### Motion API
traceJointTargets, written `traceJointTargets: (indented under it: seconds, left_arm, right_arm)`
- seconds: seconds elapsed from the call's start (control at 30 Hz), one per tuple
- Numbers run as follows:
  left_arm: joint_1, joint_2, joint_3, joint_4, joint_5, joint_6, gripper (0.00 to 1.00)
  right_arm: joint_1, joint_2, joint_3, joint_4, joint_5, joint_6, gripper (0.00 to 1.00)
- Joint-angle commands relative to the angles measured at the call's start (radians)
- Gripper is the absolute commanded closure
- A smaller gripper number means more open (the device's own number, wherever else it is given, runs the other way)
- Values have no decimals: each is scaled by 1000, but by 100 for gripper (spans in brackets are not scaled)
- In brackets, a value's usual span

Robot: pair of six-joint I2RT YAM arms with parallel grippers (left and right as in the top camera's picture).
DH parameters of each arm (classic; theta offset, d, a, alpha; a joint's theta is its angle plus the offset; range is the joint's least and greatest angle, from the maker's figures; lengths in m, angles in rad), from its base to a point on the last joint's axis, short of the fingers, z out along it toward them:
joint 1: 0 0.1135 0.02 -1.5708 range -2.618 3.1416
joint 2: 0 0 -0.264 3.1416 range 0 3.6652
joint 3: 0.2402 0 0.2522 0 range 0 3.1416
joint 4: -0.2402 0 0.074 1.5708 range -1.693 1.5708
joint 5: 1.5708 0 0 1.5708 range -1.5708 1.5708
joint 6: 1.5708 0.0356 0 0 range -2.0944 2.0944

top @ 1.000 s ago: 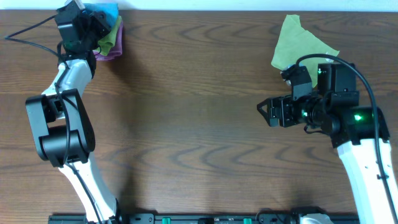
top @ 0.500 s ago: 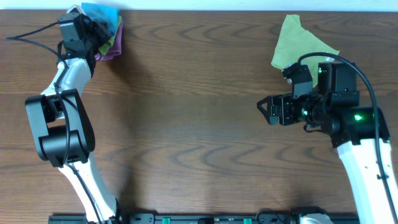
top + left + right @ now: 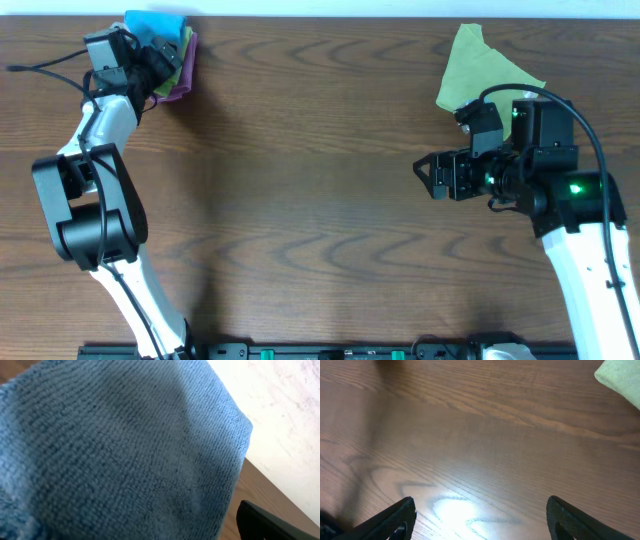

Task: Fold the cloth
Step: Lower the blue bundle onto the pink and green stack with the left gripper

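The cloth (image 3: 155, 22), bright sky-blue, lies bunched on top of a small pile at the table's far left corner. It fills nearly all of the left wrist view (image 3: 115, 445). My left gripper (image 3: 160, 62) sits just left of and in front of the pile, open. Only one dark fingertip (image 3: 272, 522) shows, at the lower right, off the cloth's edge. My right gripper (image 3: 425, 180) hovers open over bare wood at the right; its two fingers stand wide apart with nothing between them (image 3: 487, 525).
Under the blue cloth lie a lime-green cloth (image 3: 178, 52) and a purple cloth (image 3: 182, 85). Another lime-green cloth (image 3: 480, 65) lies flat at the far right, its corner showing in the right wrist view (image 3: 620, 375). The white wall edge (image 3: 290, 415) runs right behind the pile.
My left gripper has gone from shut to open, letting go of the blue cloth, and has drawn back and down. The right arm has not moved.
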Motion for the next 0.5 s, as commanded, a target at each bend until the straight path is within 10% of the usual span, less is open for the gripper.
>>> traceJointTargets:
  seconds: [0.0,0.47]
  left_arm:
    - [4,-24,23,-33,33,-4,5]
    - [6,-252,23,-262,-39,29,4]
  right_arm:
    - [-6,-9,-1,3,6,14,16]
    - [-6,-9,-1,0,8,14,16]
